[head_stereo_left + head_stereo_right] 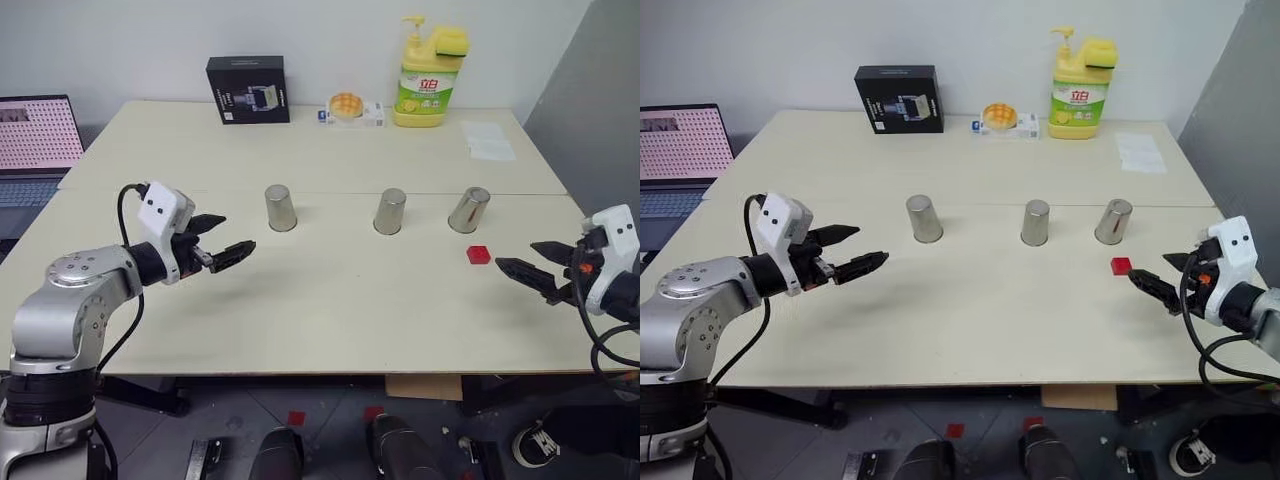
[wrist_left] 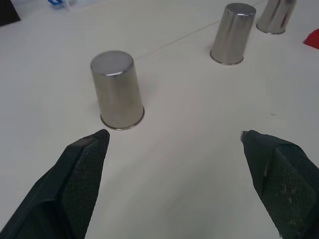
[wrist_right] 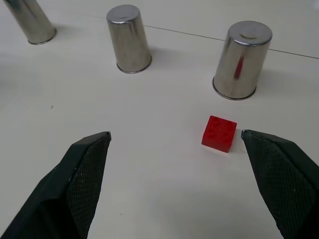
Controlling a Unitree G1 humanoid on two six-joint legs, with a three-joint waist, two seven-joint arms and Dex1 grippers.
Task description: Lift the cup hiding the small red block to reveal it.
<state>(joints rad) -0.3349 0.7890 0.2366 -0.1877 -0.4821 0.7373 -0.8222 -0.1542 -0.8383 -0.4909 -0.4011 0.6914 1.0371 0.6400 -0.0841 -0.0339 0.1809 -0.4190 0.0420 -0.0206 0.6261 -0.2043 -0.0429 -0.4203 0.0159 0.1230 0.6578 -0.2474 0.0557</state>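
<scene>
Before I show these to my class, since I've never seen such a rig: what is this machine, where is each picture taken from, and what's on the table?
It is a two-armed humanoid robot. Two pictures come from its head, looking down; the other two from cameras on each wrist. On the pale table stand three upside-down silver-grey metal cups, with a small red block lying uncovered beside the right-hand one. Behind are a black box and a yellow soap bottle. The left gripper and the right gripper hover with jaws open, holding nothing.

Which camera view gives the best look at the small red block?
The right wrist view: the small red block lies close, whole, studs visible. Both eye views show it small beside the right-hand cup; the left wrist view catches its edge.
</scene>
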